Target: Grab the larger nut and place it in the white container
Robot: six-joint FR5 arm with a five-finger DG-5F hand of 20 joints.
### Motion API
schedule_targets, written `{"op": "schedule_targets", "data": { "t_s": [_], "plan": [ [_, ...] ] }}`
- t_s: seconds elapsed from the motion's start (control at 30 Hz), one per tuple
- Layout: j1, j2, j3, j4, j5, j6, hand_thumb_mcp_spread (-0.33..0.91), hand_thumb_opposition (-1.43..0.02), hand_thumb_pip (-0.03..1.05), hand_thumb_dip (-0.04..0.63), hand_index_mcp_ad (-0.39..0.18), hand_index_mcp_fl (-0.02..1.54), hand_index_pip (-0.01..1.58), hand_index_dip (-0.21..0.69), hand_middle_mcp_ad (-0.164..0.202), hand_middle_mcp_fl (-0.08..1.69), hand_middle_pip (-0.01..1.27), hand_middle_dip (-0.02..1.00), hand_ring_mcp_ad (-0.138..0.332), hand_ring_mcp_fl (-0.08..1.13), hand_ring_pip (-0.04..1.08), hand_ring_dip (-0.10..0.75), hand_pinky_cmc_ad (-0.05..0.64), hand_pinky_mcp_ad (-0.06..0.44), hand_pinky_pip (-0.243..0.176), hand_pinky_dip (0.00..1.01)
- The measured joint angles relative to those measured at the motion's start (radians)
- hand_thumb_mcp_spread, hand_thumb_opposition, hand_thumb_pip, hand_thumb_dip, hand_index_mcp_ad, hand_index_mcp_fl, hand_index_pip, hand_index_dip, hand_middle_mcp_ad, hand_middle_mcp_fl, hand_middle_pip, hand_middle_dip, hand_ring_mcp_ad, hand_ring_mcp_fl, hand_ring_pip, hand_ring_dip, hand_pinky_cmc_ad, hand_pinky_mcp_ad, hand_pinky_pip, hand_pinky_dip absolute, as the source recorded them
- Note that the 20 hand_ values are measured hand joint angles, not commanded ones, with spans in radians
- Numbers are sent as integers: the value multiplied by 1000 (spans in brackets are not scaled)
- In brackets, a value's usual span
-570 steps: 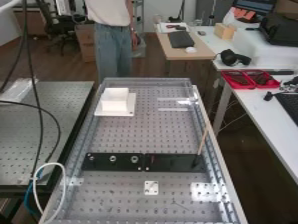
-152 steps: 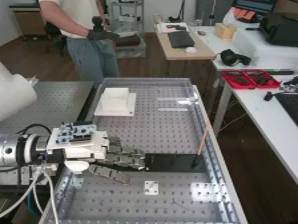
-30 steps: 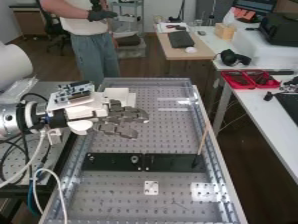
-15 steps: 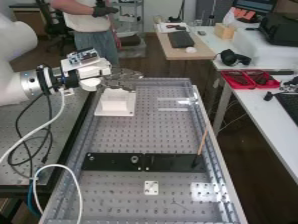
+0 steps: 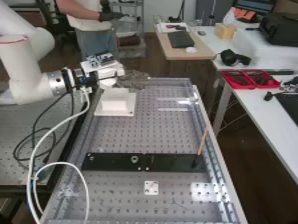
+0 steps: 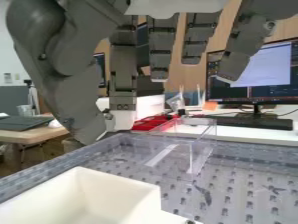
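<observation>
Pickup apparently done: larger nut [image 6: 108,116] seemingly pinched between thumb and one finger of hand [image 5: 136,80], other fingers spread; lowering into nearby white container [image 5: 115,102] and release left.

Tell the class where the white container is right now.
In the high view, the white container stands toward the left at the far end of the perforated bench, well beyond the flat black bar, with the hand close by.
</observation>
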Motion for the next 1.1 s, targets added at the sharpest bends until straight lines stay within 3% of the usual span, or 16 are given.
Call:
{"op": "schedule_targets", "data": {
  "t_s": [0.3,1.1],
  "plan": [
    [74,12,-92,101,229,83,349,-852,728,222,-122,290,1525,-9,59,168,126,253,115,12,99,141,330,278,-10,372],
    [180,-5,-147,79,346,76,349,-852,728,222,-122,290,1525,-9,59,168,126,253,115,12,99,141,330,278,-10,375]
  ]
}}
